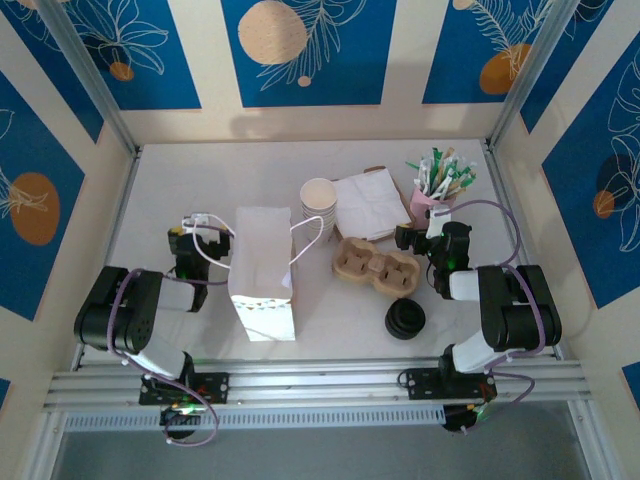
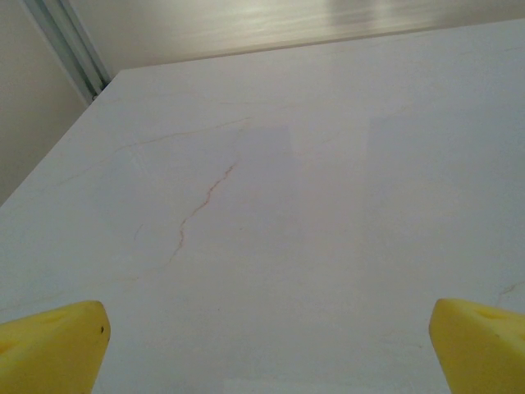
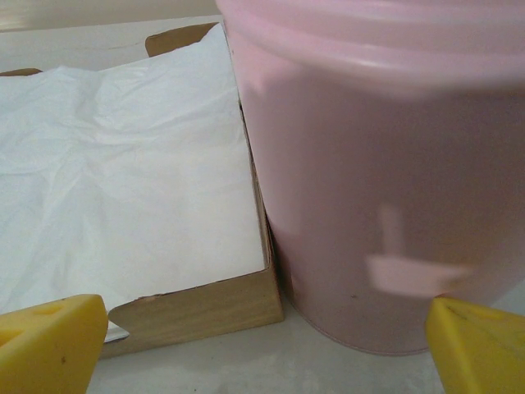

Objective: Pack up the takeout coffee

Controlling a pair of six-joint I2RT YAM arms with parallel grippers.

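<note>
Rail [image 1: 320, 383] fronts white table [image 1: 200, 190] with takeout coffee [image 1: 405, 320], patterned walls [image 1: 310, 50] around.

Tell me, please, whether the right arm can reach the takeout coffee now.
Probably yes: the takeout coffee stands beside the right arm; the open right gripper faces the pink cup.

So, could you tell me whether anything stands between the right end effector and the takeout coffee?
Yes. The right end effector, open, faces the pink cup, away from the takeout coffee, which sits nearer the arm's base. One end of the cardboard cup carrier lies on the table roughly between them.
</note>
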